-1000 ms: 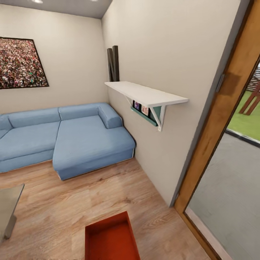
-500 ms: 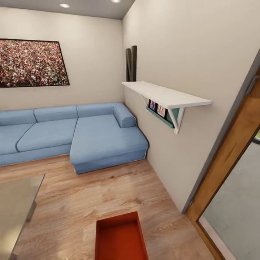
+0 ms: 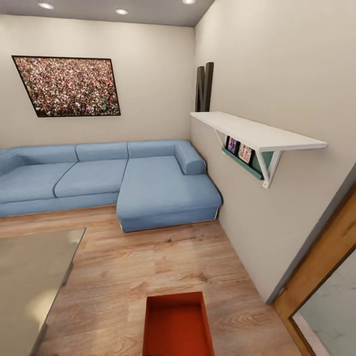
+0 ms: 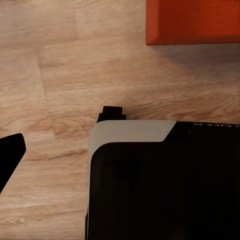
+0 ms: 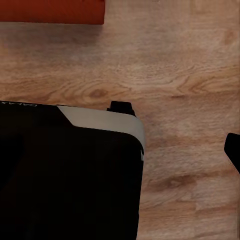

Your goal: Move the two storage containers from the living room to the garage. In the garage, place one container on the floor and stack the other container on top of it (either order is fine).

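- While the robot stands in the living room, one storage container (image 3: 179, 326) lies on the wood-plank floor (image 3: 148, 267) at the near edge of the head view, open side up and holding nothing.
- Only one orange-red bin shows; where the second one lies I cannot tell.
- Both wrist views look down past the robot's dark base (image 4: 160, 185) at the planks, each catching a corner of the bin (image 4: 192, 22) just beyond the base.
- A dark tip at the edge of each wrist view may be a finger of the tool, but how far either tool is open, or whether it has hold of anything, I cannot tell.
- To the left, near the bin, sits the glass coffee surface (image 3: 29, 282); farther off, the blue sofa (image 3: 113, 183) runs along the far wall.
- On the right, a white wall shelf (image 3: 257, 131) juts out beside a wood-framed doorway (image 3: 321, 277).
- Risk, as I judge it: the bin is low and close to the base, so rolling forward could push it across the planks instead of leaving it graspable.
- A two-armed pickup by the low walls could tilt the bin if the tools close unevenly.
- Turning toward the doorway with a bin held wide could clip the shelf bracket or door frame.
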